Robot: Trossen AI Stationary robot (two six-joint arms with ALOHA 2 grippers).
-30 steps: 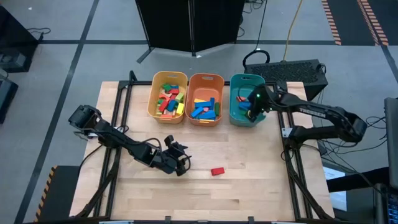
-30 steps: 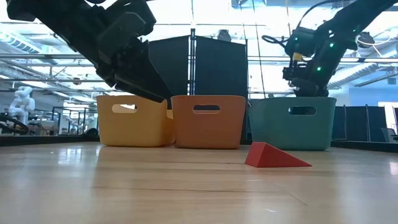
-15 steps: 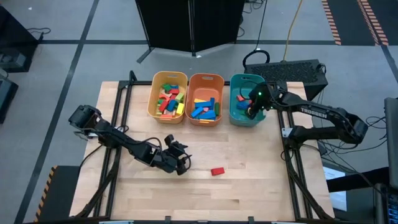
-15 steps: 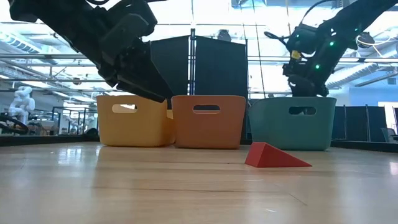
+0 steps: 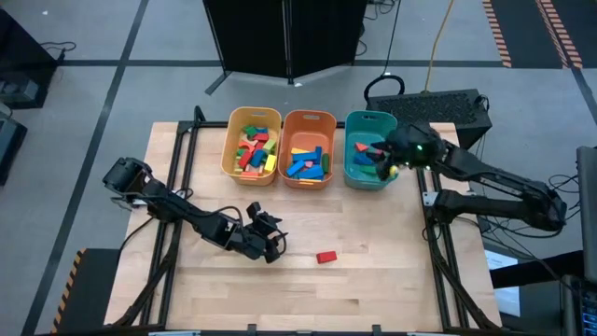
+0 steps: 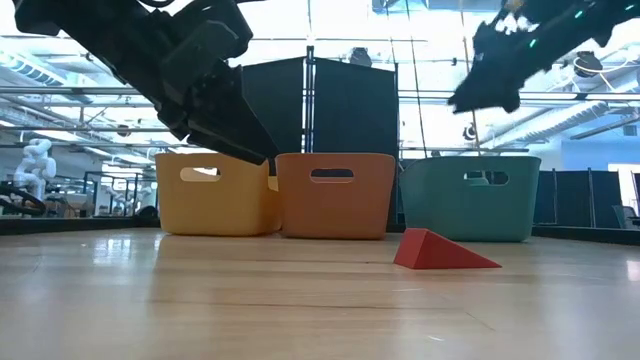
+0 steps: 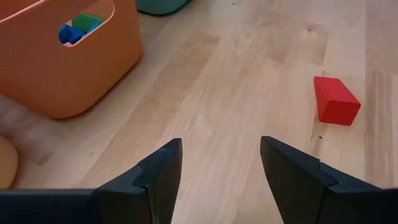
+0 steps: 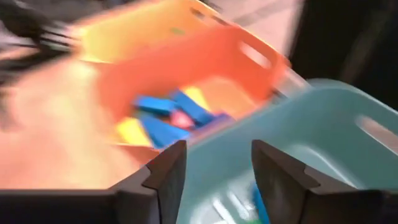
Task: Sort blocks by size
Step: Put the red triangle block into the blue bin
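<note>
One red block (image 5: 326, 257) lies flat on the wooden table, alone near the middle; it shows as a wedge in the low view (image 6: 440, 250) and in the left wrist view (image 7: 336, 101). My left gripper (image 5: 270, 241) hovers low, to the block's left, open and empty (image 7: 221, 171). My right gripper (image 5: 385, 168) hangs over the near right rim of the teal bin (image 5: 370, 177), open, nothing between its fingers (image 8: 217, 165). Many coloured blocks lie in the yellow bin (image 5: 252, 170), the orange bin (image 5: 308, 180) and the teal bin.
The three bins stand side by side along the table's far edge. Black frame rails (image 5: 182, 168) run along the table's left and right sides. Bare wood surrounds the red block on every side.
My right gripper has risen out of the teal bin, tipping from steeply down to a slant. The left arm and the red block have kept still.
</note>
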